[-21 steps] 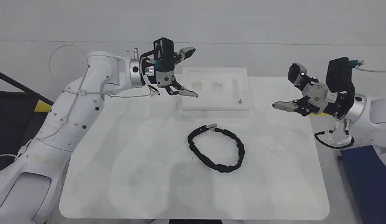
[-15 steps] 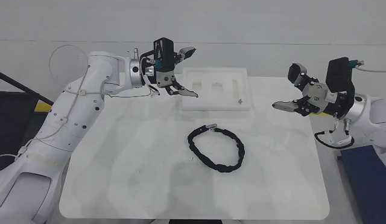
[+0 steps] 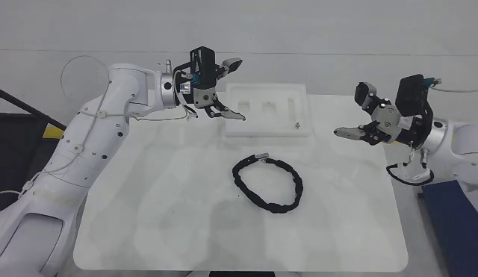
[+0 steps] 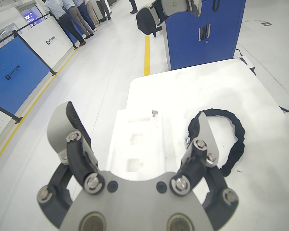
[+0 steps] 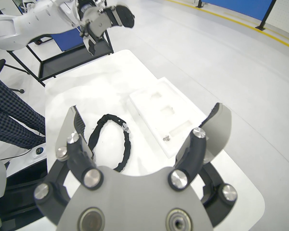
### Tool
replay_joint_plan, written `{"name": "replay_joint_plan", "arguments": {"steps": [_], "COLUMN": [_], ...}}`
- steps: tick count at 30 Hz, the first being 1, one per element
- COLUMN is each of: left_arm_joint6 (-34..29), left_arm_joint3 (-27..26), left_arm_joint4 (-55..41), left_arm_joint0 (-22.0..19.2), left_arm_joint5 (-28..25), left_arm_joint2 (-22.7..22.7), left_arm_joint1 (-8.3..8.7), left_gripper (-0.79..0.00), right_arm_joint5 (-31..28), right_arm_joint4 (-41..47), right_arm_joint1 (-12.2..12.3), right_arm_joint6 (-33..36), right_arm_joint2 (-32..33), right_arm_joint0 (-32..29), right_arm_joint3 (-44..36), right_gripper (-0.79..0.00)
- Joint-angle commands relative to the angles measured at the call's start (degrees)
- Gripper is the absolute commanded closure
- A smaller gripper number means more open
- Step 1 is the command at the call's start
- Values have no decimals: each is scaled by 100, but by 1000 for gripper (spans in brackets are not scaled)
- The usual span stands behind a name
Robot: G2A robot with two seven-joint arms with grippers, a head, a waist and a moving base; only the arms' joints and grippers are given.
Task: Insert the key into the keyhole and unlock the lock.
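Left gripper (image 3: 237,90), right gripper (image 3: 349,113) hover, jaws spread, empty; right likely best pinches key (image 3: 296,125) squarely by head, off foam tray (image 3: 246,125).

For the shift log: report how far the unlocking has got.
Done: nothing. The key lies on the tray, apart from the lock on the table. In hand: nothing; left gripper and right gripper are open, empty, near the table's edges. Left: grasp key, insert it, turn it.
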Motion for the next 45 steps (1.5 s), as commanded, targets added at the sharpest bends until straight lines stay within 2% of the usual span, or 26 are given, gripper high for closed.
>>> {"name": "replay_joint_plan", "arguments": {"steps": [1,10,19,30,39,40,41,43,44,45], "left_arm_joint6": [1,1,1,1,1,1,1,1,1,1], "left_arm_joint3": [0,0,0,0,0,0,0,0,0,0], "left_arm_joint4": [0,0,0,0,0,0,0,0,0,0], "left_arm_joint0": [0,0,0,0,0,0,0,0,0,0], "left_arm_joint5": [0,0,0,0,0,0,0,0,0,0], "left_arm_joint2": [0,0,0,0,0,0,0,0,0,0], "left_arm_joint1": [0,0,0,0,0,0,0,0,0,0], "left_gripper": [-785,-785,-785,-785,-785,-785,-785,-785,-785,-785], "right_arm_joint5": [388,2463,3736,4132,4049,4040,4034,4031,4041,4054], "right_arm_joint4": [-123,-148,48,603,722,719,706,684,657,631], "right_arm_joint1": [-53,-454,-1158,-2107,-2621,-2657,-2690,-2749,-2774,-2797], "right_arm_joint6": [85,656,1381,1839,2129,2151,2184,2252,2283,2313], "right_arm_joint2": [-117,-866,-1872,-2848,-3148,-3154,-3161,-3165,-3166,-3165], "right_arm_joint0": [-61,45,930,1906,2358,2389,2415,2457,2475,2490], "right_arm_joint3": [-36,-207,401,1660,2484,2541,2596,2699,2747,2775], "right_gripper": [-785,-785,-785,-785,-785,-763,-650,-563,-533,-551]}}
